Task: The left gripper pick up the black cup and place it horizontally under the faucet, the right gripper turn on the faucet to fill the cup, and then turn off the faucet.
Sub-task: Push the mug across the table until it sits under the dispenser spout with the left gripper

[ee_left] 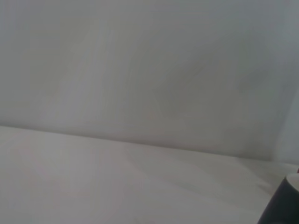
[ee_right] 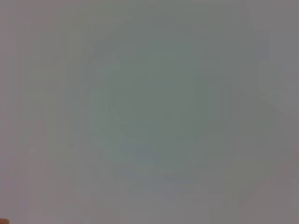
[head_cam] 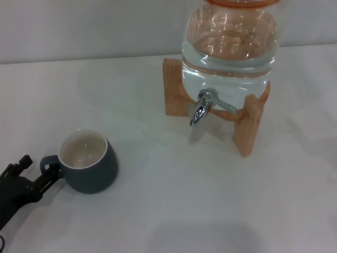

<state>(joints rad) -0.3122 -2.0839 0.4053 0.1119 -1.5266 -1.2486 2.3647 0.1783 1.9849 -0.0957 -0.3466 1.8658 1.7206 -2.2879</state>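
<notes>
Ceramic by the look of it, the squat dark charcoal cup (head_cam: 88, 164) with the cream-white inside should be stiff, moderately heavy for its size, smooth-glazed and so rather slippery, and breakable if knocked or dropped. It stands upright and empty on the white tabletop (head_cam: 174, 205), toward the robot's left and well apart from the clear glass water jar (head_cam: 229, 50) on its light wooden cross-legged stand (head_cam: 247, 124). Its small loop handle (head_cam: 49, 164) points toward the left gripper (head_cam: 37, 176), whose black jointed fingers (head_cam: 46, 178) reach up to that handle and look to be touching or closing around it; whether they are clamped or loose I cannot tell. The handle seems the natural place to hold, though a grip there alone may let the rounded body swing, so a hold across the rim and wall might be steadier. The small shiny chrome faucet (head_cam: 201, 109) juts from the jar's front with its spout down and a thin lever behind it, over bare table between the stand's legs. In the left wrist view only a dark edge of the cup (ee_left: 285, 205) shows at the corner. The right gripper is not in sight. No brand, label or writing can be read anywhere
</notes>
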